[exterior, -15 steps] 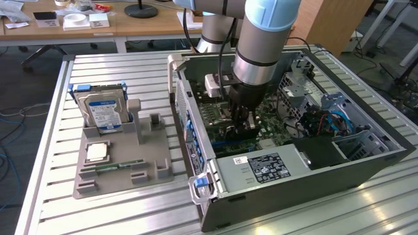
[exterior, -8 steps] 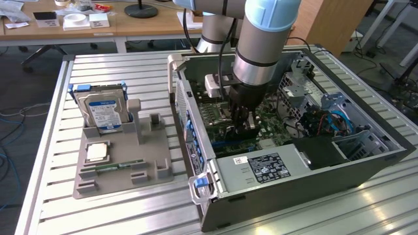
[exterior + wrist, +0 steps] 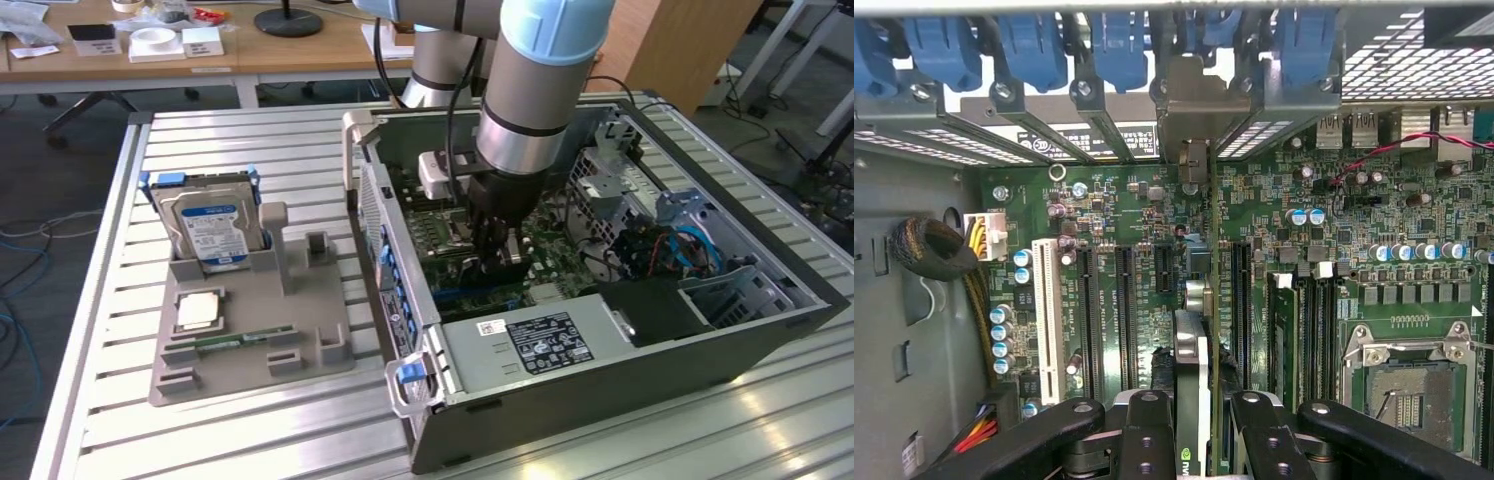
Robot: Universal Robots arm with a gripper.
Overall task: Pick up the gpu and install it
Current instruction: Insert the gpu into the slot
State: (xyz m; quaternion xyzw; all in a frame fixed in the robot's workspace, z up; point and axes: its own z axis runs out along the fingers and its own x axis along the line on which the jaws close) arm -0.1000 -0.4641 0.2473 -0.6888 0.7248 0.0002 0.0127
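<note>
Exterior view: the arm (image 3: 534, 110) drops from twelve o'clock into the open computer case (image 3: 747, 330), which lies at three o'clock from the grey tray (image 3: 254, 350). Its gripper (image 3: 497, 250) hangs just above the motherboard (image 3: 447, 240).

Wrist view: the gpu (image 3: 1192, 350), a thin dark card seen edge-on with a silvery bracket (image 3: 1194, 110), stands upright over the slots, clamped between the part-closed fingers (image 3: 1149, 430).

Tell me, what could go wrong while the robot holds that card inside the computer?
1. The pincer grips the gpu edge-on among long slots that lie close side by side. It might press down off its slot and scrape the motherboard.
2. The card's metal bracket sits tight among the blue latches at the case's back. It might catch there and tilt the card.
</note>
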